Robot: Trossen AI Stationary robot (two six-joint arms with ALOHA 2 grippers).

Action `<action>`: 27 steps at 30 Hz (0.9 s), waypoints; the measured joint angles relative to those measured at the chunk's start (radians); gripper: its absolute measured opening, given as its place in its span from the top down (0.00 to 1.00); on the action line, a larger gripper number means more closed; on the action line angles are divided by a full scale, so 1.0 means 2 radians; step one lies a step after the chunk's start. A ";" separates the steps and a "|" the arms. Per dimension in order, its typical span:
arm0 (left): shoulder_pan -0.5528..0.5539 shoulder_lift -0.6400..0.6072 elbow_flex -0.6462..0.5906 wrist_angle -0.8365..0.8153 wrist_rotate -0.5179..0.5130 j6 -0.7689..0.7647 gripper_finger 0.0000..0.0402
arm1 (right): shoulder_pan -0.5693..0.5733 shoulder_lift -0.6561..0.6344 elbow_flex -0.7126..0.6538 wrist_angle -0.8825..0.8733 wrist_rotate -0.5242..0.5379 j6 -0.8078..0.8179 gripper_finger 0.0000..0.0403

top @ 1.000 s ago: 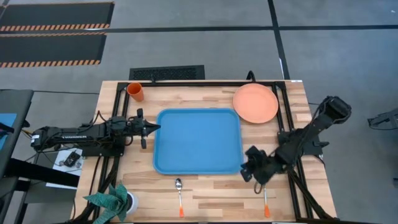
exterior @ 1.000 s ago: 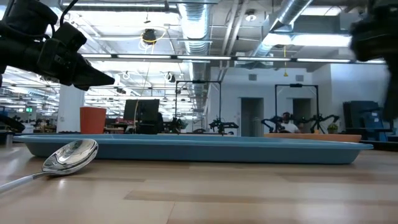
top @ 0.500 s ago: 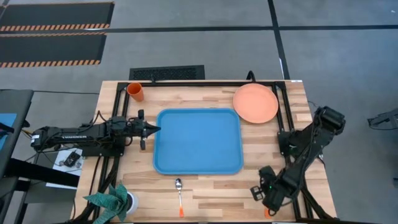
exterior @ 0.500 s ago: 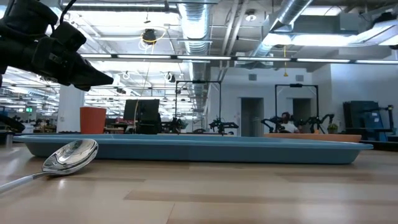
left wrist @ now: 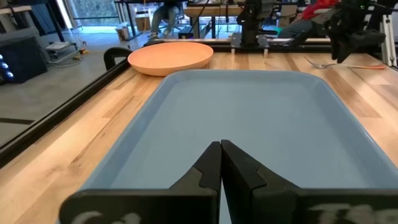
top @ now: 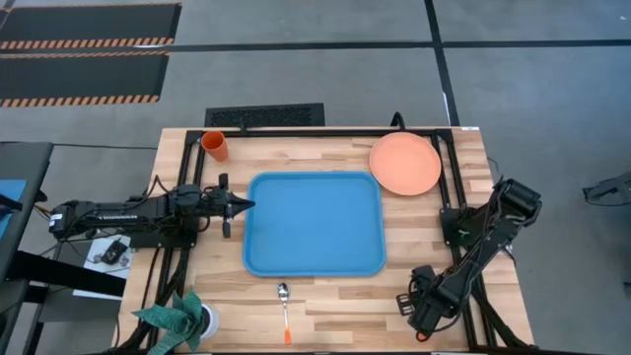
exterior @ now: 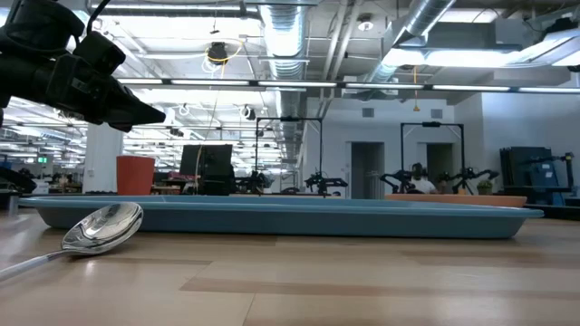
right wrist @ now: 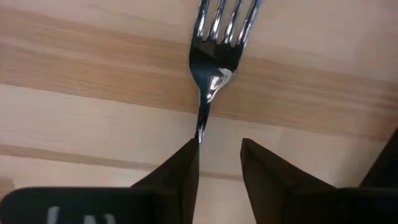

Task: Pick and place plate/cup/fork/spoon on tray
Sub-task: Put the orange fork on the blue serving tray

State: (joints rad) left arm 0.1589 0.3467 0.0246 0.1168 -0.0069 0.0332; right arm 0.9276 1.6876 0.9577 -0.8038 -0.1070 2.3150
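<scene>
The blue tray (top: 314, 225) lies mid-table. At the far right rests the orange plate (top: 405, 164), and the orange cup (top: 214, 146) stands upright at the far left. Near the front edge lies the spoon (top: 284, 311), bowl toward the tray. My right gripper (top: 422, 314) points down over the fork near the front right. It is open (right wrist: 219, 146) above the fork (right wrist: 217, 56), whose tines show while the handle is hidden behind the fingers. My left gripper (left wrist: 221, 149) is shut, level, at the tray's left rim (top: 246, 204). My right gripper comes from above, pointing down. One fingertip (right wrist: 186, 163) stands over the fork's thin neck (right wrist: 203, 121), and the other fingertip is beside it over bare wood. The fork lies flat on the table. Whether the finger touches the fork, I cannot tell.
A potted green plant (top: 182, 320) stands at the near left corner. Black frame rails run along the table's left and right sides (top: 449, 187). Bare wood lies between the tray and the front edge.
My right gripper has gone from beside the tray's near right corner toward the table's near edge and a little down. It has turned and now points down over the fork. In the low view the arm has left the picture's right side.
</scene>
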 joint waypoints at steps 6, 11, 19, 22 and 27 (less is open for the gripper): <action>0.000 0.000 0.000 0.001 -0.002 0.000 1.00 | 0.000 0.011 0.001 0.016 0.005 0.000 0.66; 0.000 0.000 0.000 0.001 -0.002 0.000 1.00 | -0.004 0.012 0.001 0.017 0.014 -0.004 0.73; 0.000 0.000 0.000 0.001 -0.002 0.000 1.00 | -0.008 0.012 0.001 0.013 0.014 -0.006 0.75; 0.000 0.000 0.000 0.001 -0.002 0.000 1.00 | -0.007 0.007 0.000 0.011 0.014 -0.006 0.72; 0.000 0.000 0.000 0.001 -0.002 0.000 1.00 | -0.008 -0.014 -0.001 -0.007 0.017 -0.006 0.68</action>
State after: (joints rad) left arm 0.1589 0.3470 0.0246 0.1188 -0.0113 0.0339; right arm 0.9123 1.6587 0.9558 -0.8174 -0.0737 2.3035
